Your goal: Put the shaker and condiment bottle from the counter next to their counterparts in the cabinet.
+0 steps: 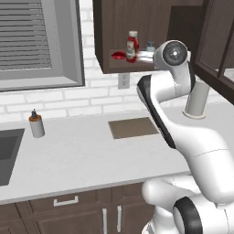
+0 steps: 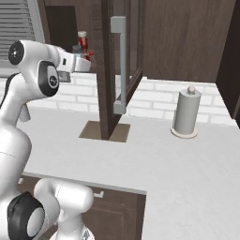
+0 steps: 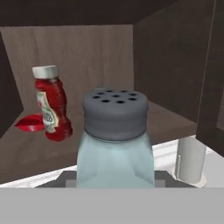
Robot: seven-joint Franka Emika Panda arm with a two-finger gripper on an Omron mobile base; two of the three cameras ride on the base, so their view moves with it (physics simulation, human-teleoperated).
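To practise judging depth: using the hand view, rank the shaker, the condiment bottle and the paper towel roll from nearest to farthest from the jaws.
1. shaker: held in the jaws, centre.
2. condiment bottle: left, on the cabinet shelf.
3. paper towel roll: lower right, down on the counter.

Simulated kitchen: white brick wall (image 1: 68,98) behind the worktop, w/ a grey-framed window (image 1: 41,43), blinds down, at left. Wall outlet (image 1: 123,81) sits below the dark wood wall units. Sink (image 1: 7,153) at far left; dark brown drawers (image 1: 68,201) w/ pale handles underneath. Glass-fronted door (image 2: 123,65) w/ long grey handle hangs open. Even, flat light.
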